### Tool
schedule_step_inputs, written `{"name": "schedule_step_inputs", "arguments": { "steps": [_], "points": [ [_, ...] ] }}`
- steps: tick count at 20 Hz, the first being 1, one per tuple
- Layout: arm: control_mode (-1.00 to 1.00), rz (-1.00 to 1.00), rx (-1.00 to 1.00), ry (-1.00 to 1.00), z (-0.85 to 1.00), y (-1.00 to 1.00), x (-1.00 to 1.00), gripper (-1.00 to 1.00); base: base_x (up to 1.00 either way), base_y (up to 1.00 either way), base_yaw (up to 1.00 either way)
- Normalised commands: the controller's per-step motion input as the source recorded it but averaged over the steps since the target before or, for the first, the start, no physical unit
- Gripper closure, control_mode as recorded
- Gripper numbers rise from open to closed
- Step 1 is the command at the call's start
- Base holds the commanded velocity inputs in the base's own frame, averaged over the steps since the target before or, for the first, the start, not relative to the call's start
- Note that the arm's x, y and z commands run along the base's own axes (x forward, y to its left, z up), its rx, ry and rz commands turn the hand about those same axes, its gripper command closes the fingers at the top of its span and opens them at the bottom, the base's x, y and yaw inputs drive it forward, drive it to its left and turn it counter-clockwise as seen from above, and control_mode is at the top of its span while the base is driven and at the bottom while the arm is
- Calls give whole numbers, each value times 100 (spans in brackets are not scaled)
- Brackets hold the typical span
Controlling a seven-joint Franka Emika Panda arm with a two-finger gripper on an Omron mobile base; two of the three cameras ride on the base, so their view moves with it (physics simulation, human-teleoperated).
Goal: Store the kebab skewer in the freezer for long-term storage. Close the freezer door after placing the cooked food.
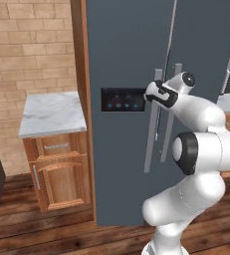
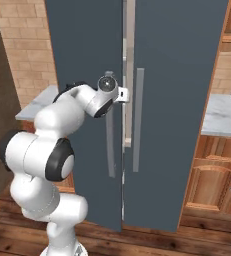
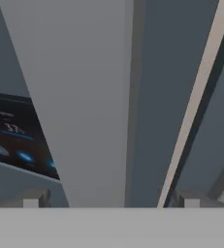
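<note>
With its jaws spread wide around the freezer door's silver handle [image 3: 101, 97], the gripper [image 3: 108, 201] could slip off if it pulls before closing.

Matt slate-grey freezer door [image 1: 121, 149], brushed silver metal handle [image 1: 150, 134]

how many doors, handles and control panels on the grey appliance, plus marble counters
doors: 2, the freezer door, slightly open, and the plain door, shut
long silver handles: 2, the freezer door handle and the plain door handle
black control panels: 1
marble counters: 2, left counter and right counter
total: 7
</note>
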Motion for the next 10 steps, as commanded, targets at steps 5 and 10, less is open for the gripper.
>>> {"name": "schedule_step_inputs", "arguments": {
  "steps": [5,10],
  "points": [
    [-100,0,-11,0,2,12,31,-100,0,0,0],
    [-100,-1,-12,0,1,7,48,-100,0,0,0]
  ]
}}
